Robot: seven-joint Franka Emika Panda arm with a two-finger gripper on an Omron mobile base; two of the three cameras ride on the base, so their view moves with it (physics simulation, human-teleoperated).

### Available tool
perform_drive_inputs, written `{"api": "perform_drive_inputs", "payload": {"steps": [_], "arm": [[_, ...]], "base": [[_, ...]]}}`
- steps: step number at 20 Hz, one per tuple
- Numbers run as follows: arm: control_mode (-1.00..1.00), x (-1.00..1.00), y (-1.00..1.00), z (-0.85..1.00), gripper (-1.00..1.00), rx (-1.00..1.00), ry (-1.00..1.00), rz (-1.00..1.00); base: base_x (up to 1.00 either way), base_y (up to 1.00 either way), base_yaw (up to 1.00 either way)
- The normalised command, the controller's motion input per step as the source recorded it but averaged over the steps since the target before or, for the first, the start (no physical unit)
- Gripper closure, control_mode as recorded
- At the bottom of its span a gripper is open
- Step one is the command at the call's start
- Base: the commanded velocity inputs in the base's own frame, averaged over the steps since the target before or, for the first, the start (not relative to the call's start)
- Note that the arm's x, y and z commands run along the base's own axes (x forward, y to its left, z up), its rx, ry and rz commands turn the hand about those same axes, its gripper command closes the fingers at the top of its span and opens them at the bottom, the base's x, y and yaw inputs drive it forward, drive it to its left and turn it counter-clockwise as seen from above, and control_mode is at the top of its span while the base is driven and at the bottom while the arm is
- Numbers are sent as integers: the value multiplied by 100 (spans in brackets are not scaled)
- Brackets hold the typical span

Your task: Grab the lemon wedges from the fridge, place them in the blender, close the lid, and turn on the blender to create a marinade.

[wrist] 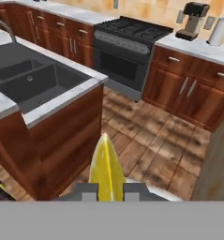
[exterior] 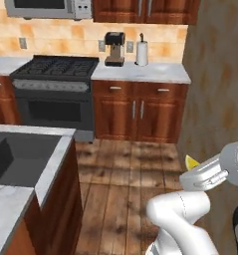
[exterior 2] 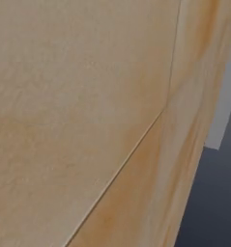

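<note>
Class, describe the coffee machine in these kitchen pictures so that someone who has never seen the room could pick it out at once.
Find the black stove against the back wall; the pale counter begins at its right. The coffee machine stands at that counter's stove end, against the tiled wall. It is dark and boxy, unlike the slim white paper towel roll beside it.

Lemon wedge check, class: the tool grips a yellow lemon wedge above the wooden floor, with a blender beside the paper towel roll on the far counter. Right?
Not quite. The hand view shows a coffee maker, not a blender, beside the paper towel roll. The tool does grip the lemon wedge above the wooden floor.
</note>
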Motion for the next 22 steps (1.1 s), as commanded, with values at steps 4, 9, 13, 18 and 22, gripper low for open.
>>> {"api": "perform_drive_inputs", "payload": {"steps": [4, 9, 13, 18, 22], "arm": [[100, 0, 0, 0, 100, 0, 0, 0], [100, 0, 0, 0, 100, 0, 0, 0], [100, 0, 0, 0, 100, 0, 0, 0], [100, 0, 0, 0, 100, 0, 0, 0], [100, 0, 0, 0, 100, 0, 0, 0]], "base": [[63, -67, -58], [100, -17, -12], [100, -3, 13], [100, 0, 46], [100, -7, 66]]}}
